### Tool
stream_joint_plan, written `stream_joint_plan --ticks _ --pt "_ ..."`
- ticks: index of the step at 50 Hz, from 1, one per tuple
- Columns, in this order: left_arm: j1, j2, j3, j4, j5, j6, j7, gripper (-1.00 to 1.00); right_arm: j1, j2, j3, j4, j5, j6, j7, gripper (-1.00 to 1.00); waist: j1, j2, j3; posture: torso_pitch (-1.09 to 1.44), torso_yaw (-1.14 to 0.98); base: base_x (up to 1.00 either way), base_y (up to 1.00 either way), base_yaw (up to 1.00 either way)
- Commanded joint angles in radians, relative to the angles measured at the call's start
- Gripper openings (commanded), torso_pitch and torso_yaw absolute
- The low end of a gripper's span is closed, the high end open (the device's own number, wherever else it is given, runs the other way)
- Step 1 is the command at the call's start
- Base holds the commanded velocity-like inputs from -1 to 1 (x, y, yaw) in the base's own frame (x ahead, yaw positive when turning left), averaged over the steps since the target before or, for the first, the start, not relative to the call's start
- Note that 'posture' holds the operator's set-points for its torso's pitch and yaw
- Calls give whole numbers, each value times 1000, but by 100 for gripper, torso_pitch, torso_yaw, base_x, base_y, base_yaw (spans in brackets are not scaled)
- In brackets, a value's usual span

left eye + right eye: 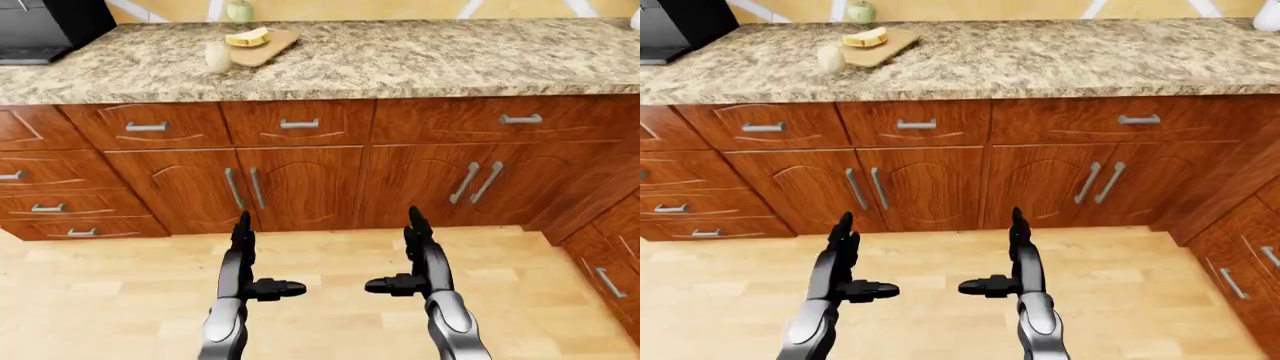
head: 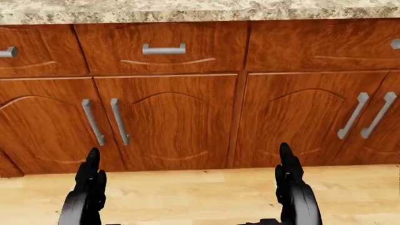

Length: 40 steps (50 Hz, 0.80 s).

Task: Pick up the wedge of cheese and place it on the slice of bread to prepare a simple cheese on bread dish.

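Observation:
A wooden cutting board (image 1: 272,49) lies on the granite counter (image 1: 420,56) at the upper left of the left-eye view. On it rests a yellowish slice that looks like the bread (image 1: 248,37). A pale cream piece, apparently the cheese wedge (image 1: 218,57), stands just left of the board's near corner. Both hands hang low over the floor, far below the counter. My left hand (image 1: 270,253) and right hand (image 1: 392,250) are open, fingers pointing up and thumbs turned inward, holding nothing.
Brown cabinet doors (image 1: 300,187) and drawers (image 1: 150,126) run under the counter, and a side cabinet (image 1: 610,262) juts out at the right. A black appliance (image 1: 40,26) sits at the counter's left end. A green round object (image 1: 239,10) stands beyond the board. Wood floor (image 1: 100,300) lies below.

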Motion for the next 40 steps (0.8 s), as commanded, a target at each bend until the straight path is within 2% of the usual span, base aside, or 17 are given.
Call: stream_joint_plan --ticks 1,2,3,5,7,18,19,21,23,24,26,33,36,38,39,40 --pt "-20 9 12 -157 -9 5 7 100 -20 -3 13 -109 -36 -51 -21 100 -2 -8 -1 0 0 0 0 0" --pt "-20 10 17 -168 -13 13 6 100 -15 -3 13 -111 -39 -51 -20 100 3 -7 -37 0 0 0 0 0" --pt "-19 9 18 -177 -15 17 5 100 -9 -3 13 -123 -37 -47 -15 100 8 0 -63 0 0 0 0 0" --pt "-19 8 16 -171 -8 12 7 100 -4 -4 10 -127 -37 -52 -10 100 6 -7 -17 0 0 0 0 0" --pt "-19 7 15 -170 -5 11 9 100 -7 -4 7 -108 -39 -65 -10 100 8 -7 -67 0 0 0 0 0" --pt "-17 7 21 -162 -6 13 14 100 25 -2 19 -123 -70 -79 -9 100 7 -3 -82 0 0 0 0 0" --pt "-20 7 23 -149 -7 6 15 100 28 -2 18 -124 -71 -80 -8 100 6 3 -100 0 0 0 12 0" --pt "-19 7 22 -146 -6 5 17 100 30 -3 13 -118 -68 -88 -7 100 4 -2 -79 0 0 0 17 0" --pt "-18 7 21 -147 -5 5 18 100 31 -2 13 -116 -69 -91 -6 100 1 7 -76 0 0 0 19 0" --pt "-18 7 21 -142 -5 1 18 100 30 -3 13 -113 -70 -94 -6 100 0 17 -75 0 0 0 19 0" --pt "-20 7 22 -135 -5 -1 19 100 29 -2 11 -106 -70 -98 -7 100 3 49 -68 0 0 0 26 0" --pt "-19 6 17 -125 1 -9 21 100 29 -3 8 -88 -64 -115 -3 100 1 8 -62 0 0 0 40 0" --pt "-15 6 15 -125 4 -12 21 100 31 -2 7 -85 -63 -120 -4 100 5 -25 -52 0 0 0 43 0" --pt "-14 6 15 -127 3 -11 20 100 34 -2 8 -88 -62 -120 -3 100 5 -62 -54 0 0 0 43 0" --pt "-15 6 16 -123 3 -14 21 100 35 -2 8 -91 -61 -119 -2 100 -2 -32 -51 0 0 0 42 0" --pt "-17 7 17 -118 5 -16 22 100 36 -2 8 -90 -61 -122 -2 100 -7 -34 -55 0 0 0 43 0"
